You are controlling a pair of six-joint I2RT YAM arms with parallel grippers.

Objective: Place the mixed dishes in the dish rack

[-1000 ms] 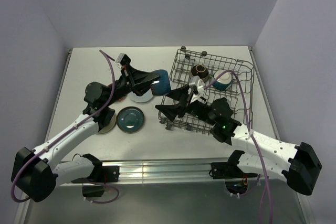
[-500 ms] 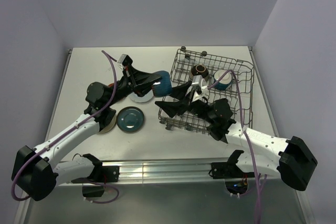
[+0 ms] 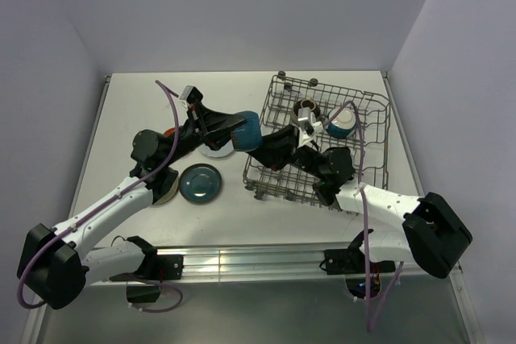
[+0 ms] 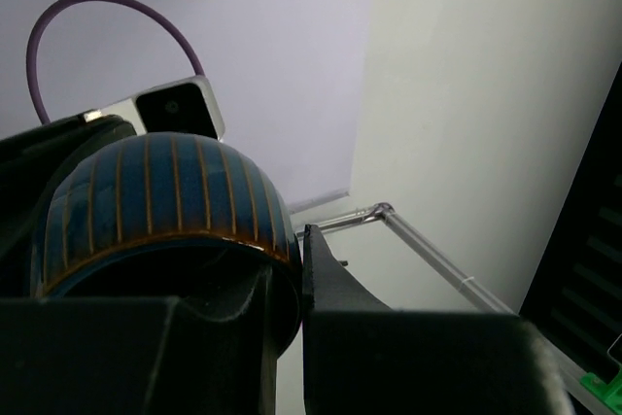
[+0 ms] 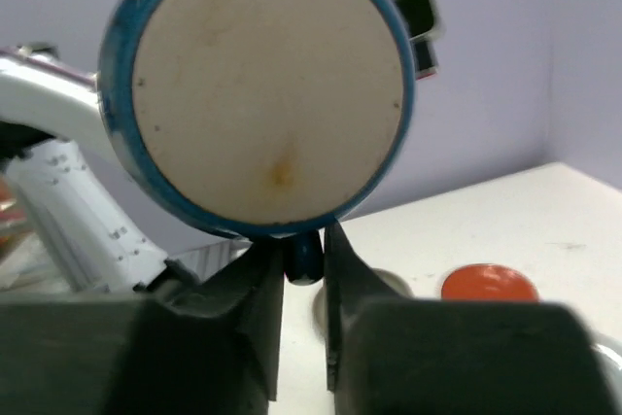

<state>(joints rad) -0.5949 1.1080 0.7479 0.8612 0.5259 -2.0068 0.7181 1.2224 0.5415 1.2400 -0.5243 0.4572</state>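
A blue striped mug (image 3: 251, 124) hangs in the air just left of the dish rack (image 3: 376, 159), held from both sides. My left gripper (image 3: 239, 129) is shut on its rim (image 4: 284, 252), one finger inside and one outside. My right gripper (image 3: 261, 145) reaches in from the rack side, and the right wrist view shows the mug's cream base (image 5: 267, 85) with the jaws shut on the blue handle (image 5: 304, 259). A brown bowl (image 3: 305, 108) and a cream and teal bowl (image 3: 343, 123) stand in the rack.
On the table left of the rack lie a dark teal plate (image 3: 199, 183), a grey-beige plate (image 3: 165, 188), a pale blue plate (image 3: 216, 149) under the mug, and a red-orange plate (image 5: 489, 282), mostly hidden by the left arm from above.
My right gripper was already at the mug, over the rack's near-left corner, and has shut on the handle. The left arm with the mug has barely moved.
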